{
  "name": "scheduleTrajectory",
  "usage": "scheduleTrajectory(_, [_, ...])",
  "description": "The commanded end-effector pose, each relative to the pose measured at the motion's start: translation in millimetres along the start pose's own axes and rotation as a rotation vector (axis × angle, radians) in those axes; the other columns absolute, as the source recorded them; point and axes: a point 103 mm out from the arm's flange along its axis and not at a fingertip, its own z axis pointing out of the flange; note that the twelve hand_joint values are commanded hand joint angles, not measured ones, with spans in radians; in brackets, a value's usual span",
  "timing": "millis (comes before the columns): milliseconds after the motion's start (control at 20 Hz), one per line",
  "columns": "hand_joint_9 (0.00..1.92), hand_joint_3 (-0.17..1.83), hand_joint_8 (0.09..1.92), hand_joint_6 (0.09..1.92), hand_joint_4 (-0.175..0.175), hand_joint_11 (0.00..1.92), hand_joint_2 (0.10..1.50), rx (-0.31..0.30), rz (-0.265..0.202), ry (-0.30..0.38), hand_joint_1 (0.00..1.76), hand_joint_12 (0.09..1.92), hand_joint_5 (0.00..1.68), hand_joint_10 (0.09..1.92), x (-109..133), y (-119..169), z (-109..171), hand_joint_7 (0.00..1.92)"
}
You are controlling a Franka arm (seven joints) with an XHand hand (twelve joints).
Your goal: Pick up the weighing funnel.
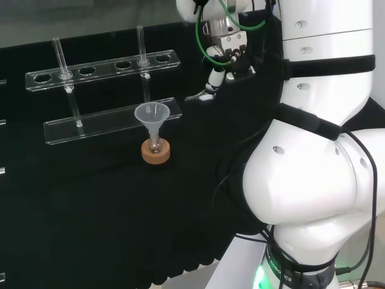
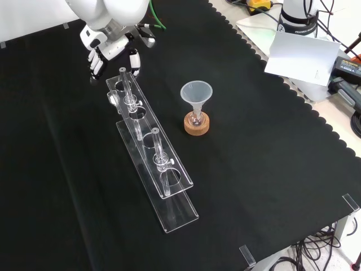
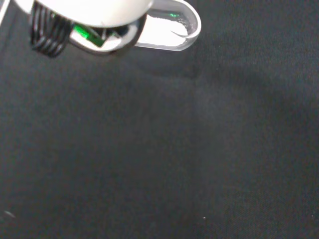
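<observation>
Though clear and hard to spot, the small clear scoop-shaped weighing funnel (image 1: 197,96) lies on the black cloth (image 1: 120,211), at 2 o'clock from the big clear cone-shaped funnel (image 1: 151,114) in head view. The black-and-white hand (image 1: 227,51) hangs just above it, fingers relaxed and apart, apparently holding nothing. Likely light, rigid, slick, breakable. Best pinched across the scoop's side walls, not the stem.
</observation>
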Motion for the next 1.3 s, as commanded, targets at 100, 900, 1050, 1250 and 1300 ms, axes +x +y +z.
scheduleTrajectory(100, [0.60, 0.64, 0.68, 0.14, -0.023, 0.41, 0.54, -0.004, -0.023, -0.016, 0.99, 1.30, 0.62, 0.57, -2.7, 7.9, 9.3, 0.34])
scheduleTrajectory(900, [0.65, 0.66, 0.67, 0.56, 0.001, 0.45, 0.54, 0.012, -0.047, -0.101, 0.99, 1.29, 0.63, 0.55, -1.8, 28.7, 20.8, 0.41])
scheduleTrajectory(1050, [0.66, 0.66, 0.67, 0.58, 0.003, 0.45, 0.54, 0.011, -0.052, -0.109, 0.99, 1.29, 0.64, 0.55, 0.9, 31.1, 23.1, 0.42])
scheduleTrajectory(1250, [0.66, 0.66, 0.68, 0.60, 0.006, 0.46, 0.54, 0.014, -0.048, -0.116, 0.99, 1.29, 0.64, 0.55, 3.0, 33.3, 25.6, 0.42])
scheduleTrajectory(1300, [0.66, 0.66, 0.68, 0.60, 0.007, 0.46, 0.54, 0.014, -0.044, -0.119, 0.99, 1.29, 0.65, 0.55, 3.4, 34.0, 26.3, 0.42])
